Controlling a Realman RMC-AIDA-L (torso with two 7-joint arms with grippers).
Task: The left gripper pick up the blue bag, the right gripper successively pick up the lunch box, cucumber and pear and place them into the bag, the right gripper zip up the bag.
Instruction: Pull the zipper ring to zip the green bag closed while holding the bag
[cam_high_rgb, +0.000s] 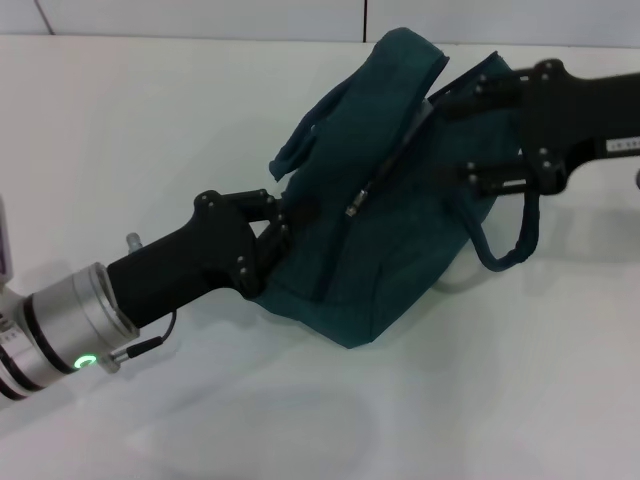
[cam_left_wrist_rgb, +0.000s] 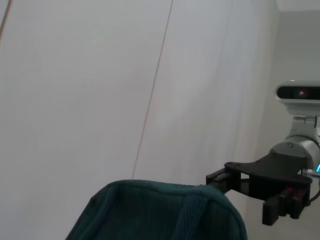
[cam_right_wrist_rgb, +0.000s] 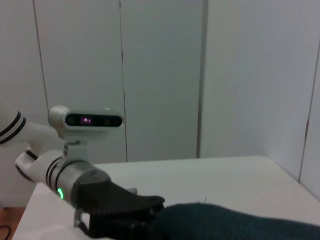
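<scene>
The blue bag (cam_high_rgb: 400, 220) hangs tilted above the white table, zipper pull (cam_high_rgb: 354, 210) facing up. At the bag's lower left end, my left gripper (cam_high_rgb: 280, 228) is shut on the fabric. My right gripper (cam_high_rgb: 458, 135) is at the upper right end, open, both fingers over the bag. The left wrist view shows the bag's top (cam_left_wrist_rgb: 160, 215) and the right gripper (cam_left_wrist_rgb: 240, 197) beside it. In the right wrist view the left gripper (cam_right_wrist_rgb: 150, 215) meets the bag (cam_right_wrist_rgb: 240, 222). The lunch box, cucumber and pear are out of view.
One rope handle (cam_high_rgb: 300, 140) lies over the bag's top and the other handle (cam_high_rgb: 505, 250) dangles below the right gripper. The white table (cam_high_rgb: 150, 130) stretches to a pale wall (cam_high_rgb: 200, 15) behind it.
</scene>
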